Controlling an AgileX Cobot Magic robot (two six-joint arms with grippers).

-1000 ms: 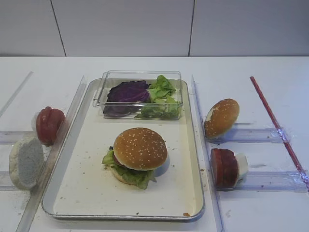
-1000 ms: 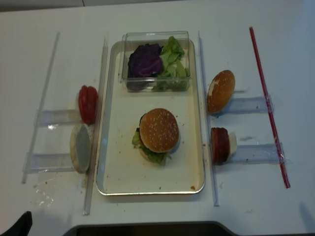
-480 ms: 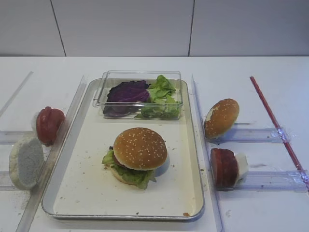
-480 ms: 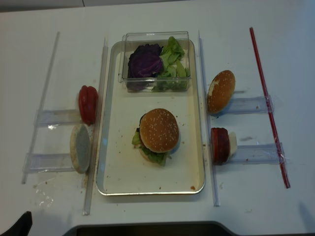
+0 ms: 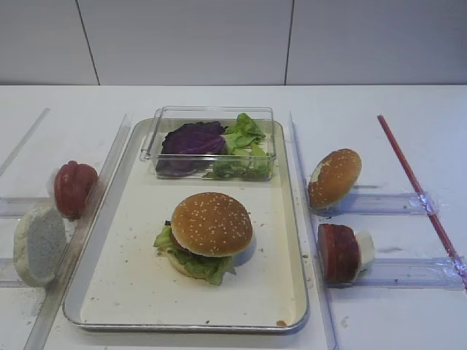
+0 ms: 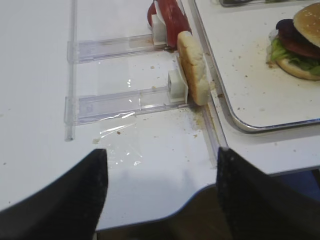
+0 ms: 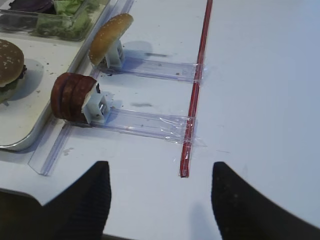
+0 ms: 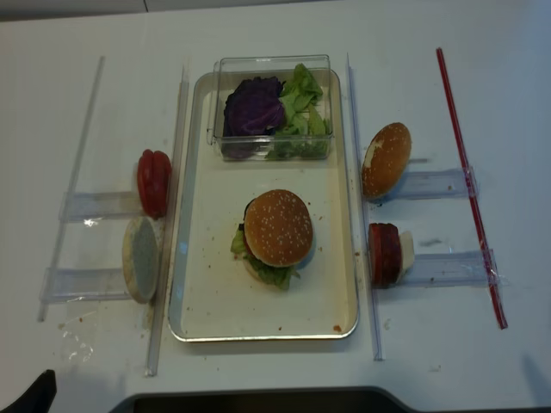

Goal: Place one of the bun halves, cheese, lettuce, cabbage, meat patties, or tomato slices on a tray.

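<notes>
A: The right pincer (image 7: 157, 200) hangs well above the white surface (image 5: 379, 117), well to the right of the tray (image 5: 292, 240). Its 2 dark fingers (image 7: 82, 200) stand wide apart with nothing between them.

B: And the left pincer (image 6: 157, 200)?

A: Same on the tray's other side: spread wide, holding nothing, above bare surface near its front left corner.

B: Where's the food?

A: On the tray's cream floor, about the middle, sits a stacked burger (image 5: 208, 233): a sesame bun half on top, green leaf poking out under it, something dark red in between, a pale bun base below. Toward the tray's far end stands a clear plastic box (image 5: 211, 142) with the cabbage (image 5: 191, 138) on its left side and the lettuce (image 5: 244, 146) on its right.

B: And off the tray?

A: Just right of the tray, a second bun half (image 5: 334, 177) stands on edge in a clear holder (image 7: 155, 67). Nearer the front, the meat patties (image 5: 337, 251) stand on edge too, with a white piece against them. Farther right lies a long red strip (image 5: 416, 186).

B: The left side?

A: The tomato slices (image 5: 74, 188) stand upright just left of the tray, and in front of them a white floury disc (image 5: 38, 244) leans beside the tray's rim. Crumbs speckle the tray floor.
</notes>
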